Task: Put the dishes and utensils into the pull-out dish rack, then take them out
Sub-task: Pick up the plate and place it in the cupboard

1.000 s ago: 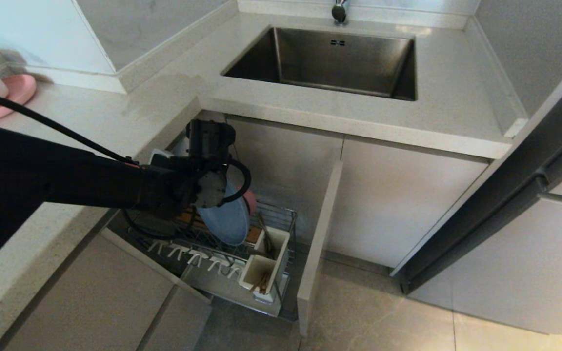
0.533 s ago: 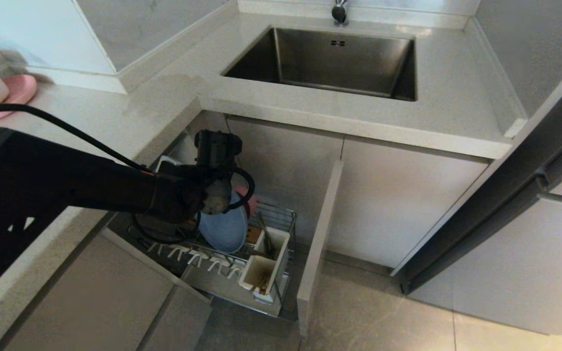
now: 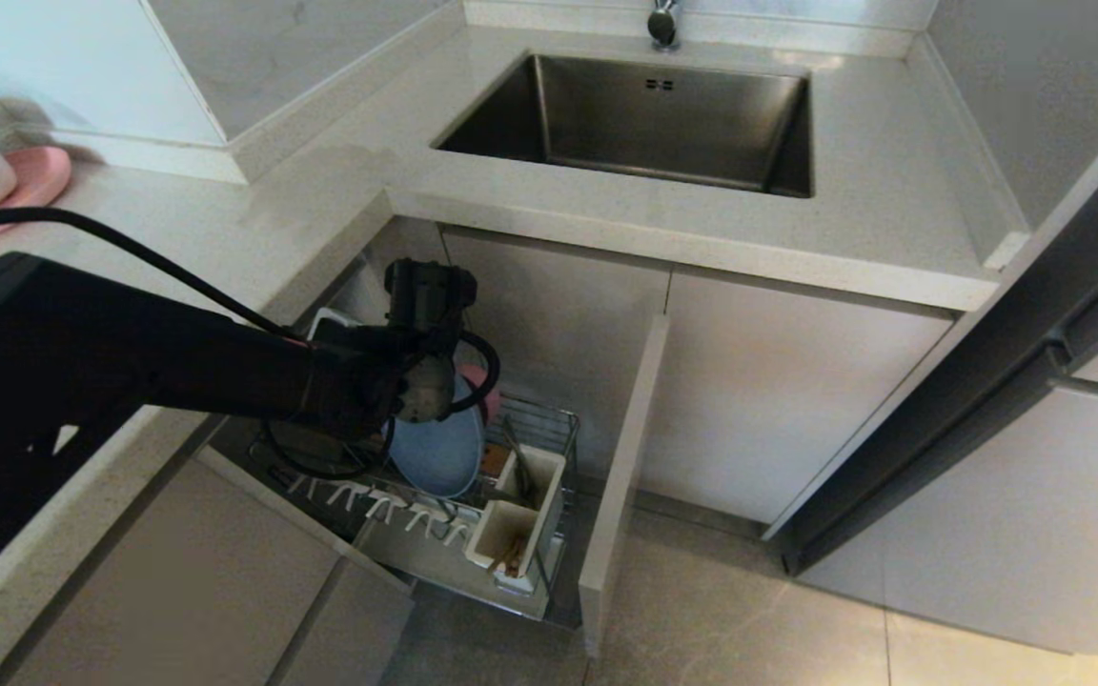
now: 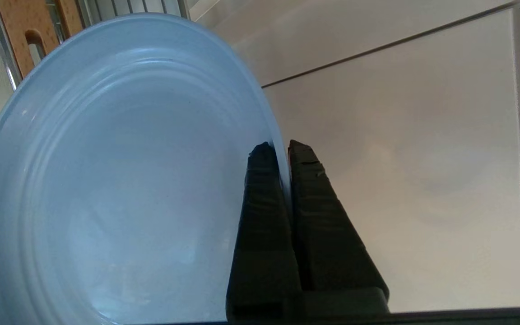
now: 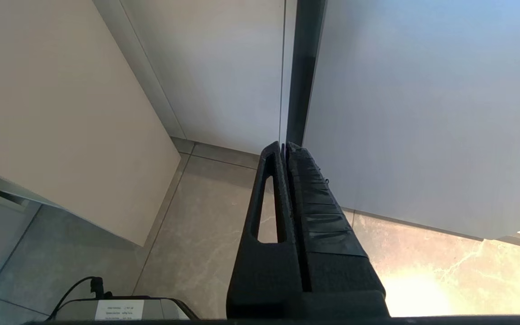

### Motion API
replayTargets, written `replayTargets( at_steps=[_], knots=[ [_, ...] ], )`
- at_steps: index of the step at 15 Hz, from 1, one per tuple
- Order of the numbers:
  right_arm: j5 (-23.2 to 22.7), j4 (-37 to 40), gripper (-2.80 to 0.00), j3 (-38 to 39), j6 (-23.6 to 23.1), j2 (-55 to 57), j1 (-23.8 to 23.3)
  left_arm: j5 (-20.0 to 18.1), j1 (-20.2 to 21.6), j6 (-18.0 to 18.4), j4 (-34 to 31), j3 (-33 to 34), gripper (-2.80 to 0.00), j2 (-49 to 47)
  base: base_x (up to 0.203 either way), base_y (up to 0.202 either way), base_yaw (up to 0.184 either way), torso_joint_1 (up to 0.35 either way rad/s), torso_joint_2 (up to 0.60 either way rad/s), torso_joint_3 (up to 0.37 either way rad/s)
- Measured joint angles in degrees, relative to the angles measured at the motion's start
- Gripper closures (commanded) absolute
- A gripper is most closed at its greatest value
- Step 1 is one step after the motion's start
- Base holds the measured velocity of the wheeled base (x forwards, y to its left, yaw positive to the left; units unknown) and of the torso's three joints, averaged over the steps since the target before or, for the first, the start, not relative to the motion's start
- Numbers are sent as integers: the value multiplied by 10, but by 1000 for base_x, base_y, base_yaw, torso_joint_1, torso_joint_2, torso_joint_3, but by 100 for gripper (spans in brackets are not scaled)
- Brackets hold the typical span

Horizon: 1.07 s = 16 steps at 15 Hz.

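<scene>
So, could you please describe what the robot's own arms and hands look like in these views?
The left arm is matte black and bulky, with a black cable looping over it and a round grey metal disc at the wrist. The left hand has two black tapering fingers with a rough, tape-like surface. The right hand is black too; one finger has a long slot, the other a ribbed pad.

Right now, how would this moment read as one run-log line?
left gripper: shut on matte blue plate rim | plate: upright over chrome wire dish rack | right gripper: shut, parked
</scene>
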<state>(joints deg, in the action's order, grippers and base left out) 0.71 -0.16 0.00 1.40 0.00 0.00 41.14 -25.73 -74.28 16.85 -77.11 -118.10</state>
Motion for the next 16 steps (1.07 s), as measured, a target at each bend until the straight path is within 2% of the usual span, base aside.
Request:
replayTargets(
  at_steps=[16],
  knots=[
    [0,0,0,0,0,0,0,11,0,-19,-23,34,0,33,0,0,0,0,0,0]
  ],
)
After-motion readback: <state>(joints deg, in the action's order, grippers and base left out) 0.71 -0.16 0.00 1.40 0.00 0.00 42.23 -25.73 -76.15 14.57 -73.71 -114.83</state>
